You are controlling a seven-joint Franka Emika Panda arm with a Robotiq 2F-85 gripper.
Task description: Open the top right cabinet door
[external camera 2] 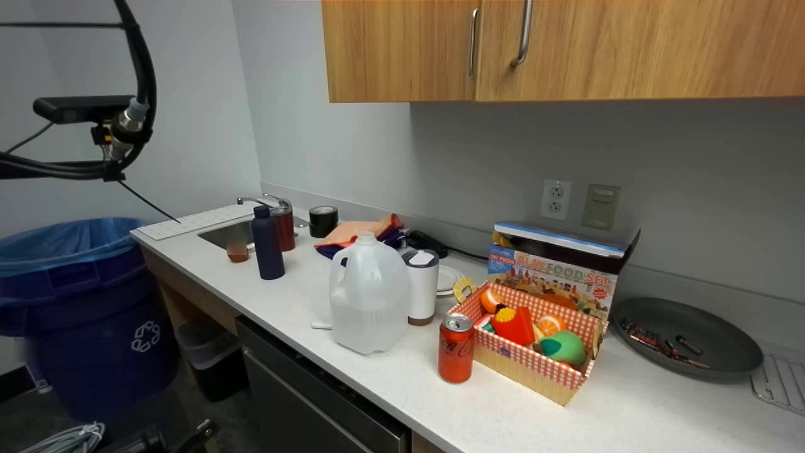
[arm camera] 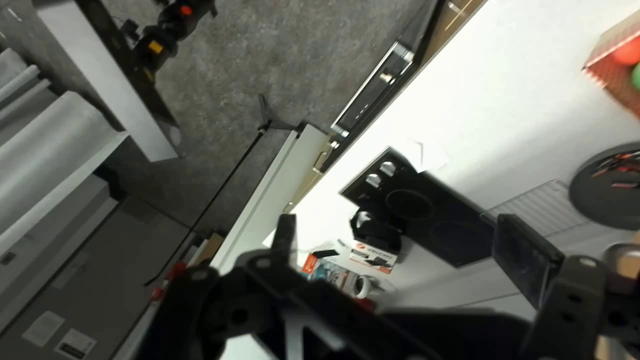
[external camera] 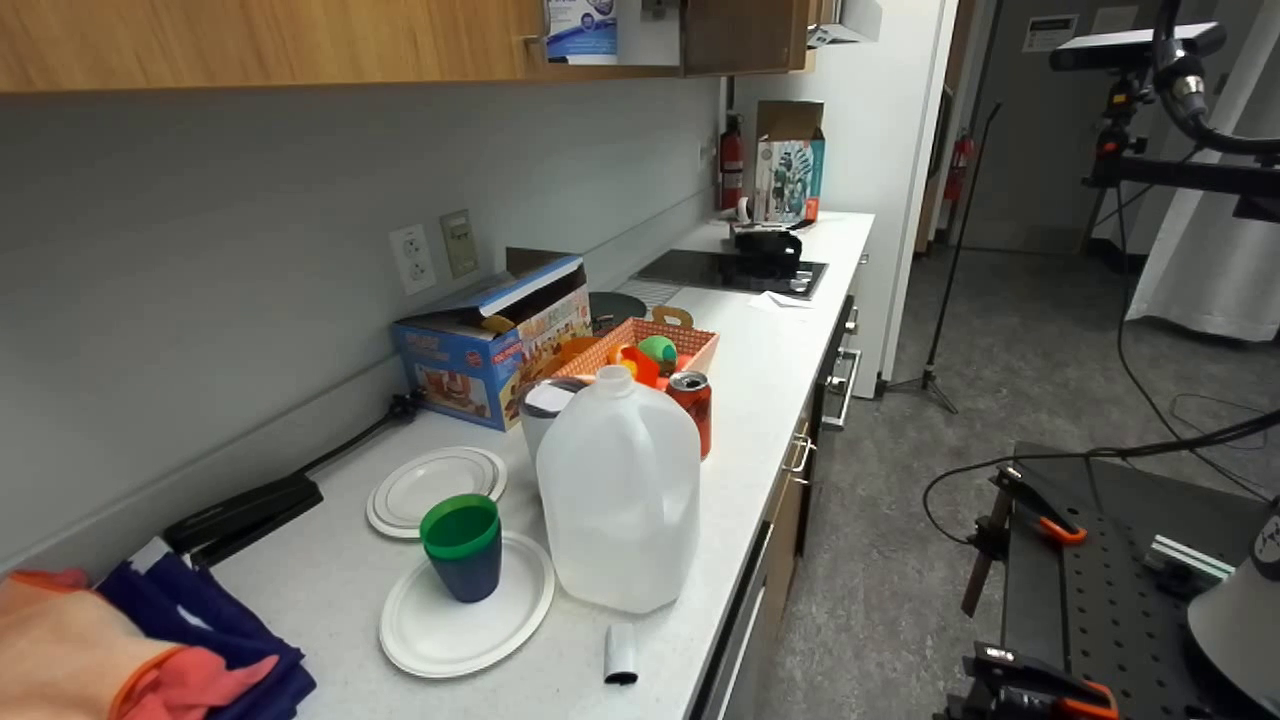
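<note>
The top right cabinet door stands open, swung out from the cabinet. In an exterior view its dark inner face (external camera: 745, 35) shows, with a blue box (external camera: 582, 30) in the uncovered compartment. In an exterior view its wood-grain front (external camera 2: 635, 50) shows, with its silver bar handle (external camera 2: 524, 34) near the lower corner. The adjoining wood door (external camera 2: 399, 53) is closed, also in an exterior view (external camera: 270, 40). My gripper (arm camera: 397, 227) shows only in the wrist view. Its fingers are wide apart with nothing between them. The door is out of the wrist view.
Below the cabinet, the white counter holds a plastic jug (external camera: 620, 490), a can (external camera 2: 456, 349), a food basket (external camera 2: 522, 365) and an open box (external camera: 470, 350). A cooktop (arm camera: 425, 210) lies under my gripper's view. A camera on a stand (external camera: 1135, 50) and cables hang over the floor.
</note>
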